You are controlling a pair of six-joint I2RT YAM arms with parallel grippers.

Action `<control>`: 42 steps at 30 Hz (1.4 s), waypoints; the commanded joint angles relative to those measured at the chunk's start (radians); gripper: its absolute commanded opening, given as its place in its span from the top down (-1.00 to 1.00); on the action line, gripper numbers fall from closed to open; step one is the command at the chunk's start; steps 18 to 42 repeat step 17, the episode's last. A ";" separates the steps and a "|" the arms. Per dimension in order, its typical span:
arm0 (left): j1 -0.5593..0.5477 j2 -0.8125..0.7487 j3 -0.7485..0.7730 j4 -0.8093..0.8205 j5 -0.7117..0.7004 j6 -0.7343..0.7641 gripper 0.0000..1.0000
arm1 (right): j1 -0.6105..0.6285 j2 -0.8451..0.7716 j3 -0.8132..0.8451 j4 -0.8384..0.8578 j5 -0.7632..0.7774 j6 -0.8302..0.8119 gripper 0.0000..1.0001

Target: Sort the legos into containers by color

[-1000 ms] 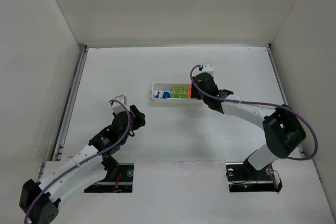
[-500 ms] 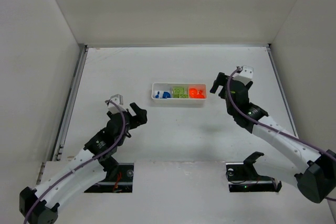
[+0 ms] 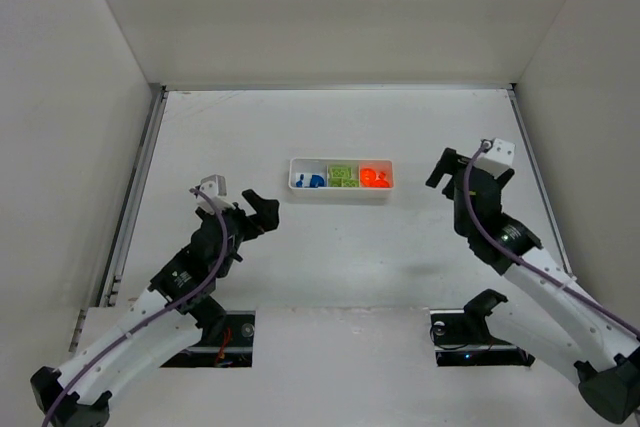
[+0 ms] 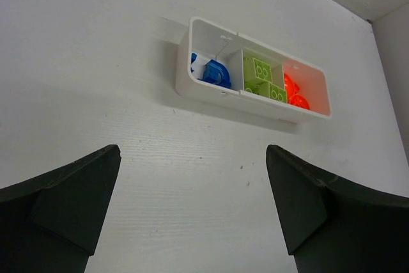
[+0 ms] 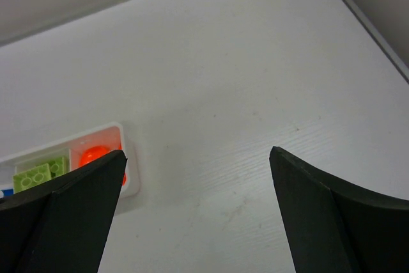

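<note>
Sitting sorted in the white tray (image 3: 340,195), the legos (image 3: 343,176) fill its three compartments (image 4: 261,75): blue at its left end, lime green in the middle, orange at its right end. Nearer than the tray's left end hangs the left gripper (image 4: 192,155), and off its right end the right gripper (image 5: 197,153); both have jaws spread wide, holding nothing.

Top view: the left arm (image 3: 150,312) rises from the lower left corner and reaches forward and to the right. The left gripper (image 3: 258,209) at its tip points up and rightward, jaws spread wide with nothing between them. The right arm (image 3: 545,272) runs from the lower right corner up and to the left, carrying the right gripper (image 3: 468,169) at its far end, jaws likewise parted wide and holding nothing. Wrist views: each gripper's dark fingers (image 4: 64,209) fill the two lower corners, well apart.
</note>
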 commanded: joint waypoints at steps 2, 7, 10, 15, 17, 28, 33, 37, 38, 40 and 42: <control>0.022 0.035 0.061 -0.004 -0.013 -0.011 -1.00 | -0.037 -0.109 0.003 0.031 0.043 -0.069 -1.00; 0.031 0.058 0.060 -0.077 -0.019 -0.042 -1.00 | -0.056 -0.137 -0.067 0.041 -0.001 -0.018 -1.00; 0.050 0.093 0.066 -0.106 -0.022 -0.048 -1.00 | -0.068 -0.120 -0.098 0.065 -0.044 -0.011 -1.00; 0.077 0.140 0.035 -0.090 -0.024 -0.058 -1.00 | -0.067 -0.056 -0.139 0.177 -0.090 0.020 -1.00; 0.103 0.172 0.029 -0.090 -0.038 -0.068 -1.00 | -0.067 -0.013 -0.165 0.228 -0.098 0.015 -1.00; 0.103 0.172 0.029 -0.090 -0.038 -0.068 -1.00 | -0.067 -0.013 -0.165 0.228 -0.098 0.015 -1.00; 0.103 0.172 0.029 -0.090 -0.038 -0.068 -1.00 | -0.067 -0.013 -0.165 0.228 -0.098 0.015 -1.00; 0.103 0.172 0.029 -0.090 -0.038 -0.068 -1.00 | -0.067 -0.013 -0.165 0.228 -0.098 0.015 -1.00; 0.103 0.172 0.029 -0.090 -0.038 -0.068 -1.00 | -0.067 -0.013 -0.165 0.228 -0.098 0.015 -1.00; 0.103 0.172 0.029 -0.090 -0.038 -0.068 -1.00 | -0.067 -0.013 -0.165 0.228 -0.098 0.015 -1.00; 0.103 0.172 0.029 -0.090 -0.038 -0.068 -1.00 | -0.067 -0.013 -0.165 0.228 -0.098 0.015 -1.00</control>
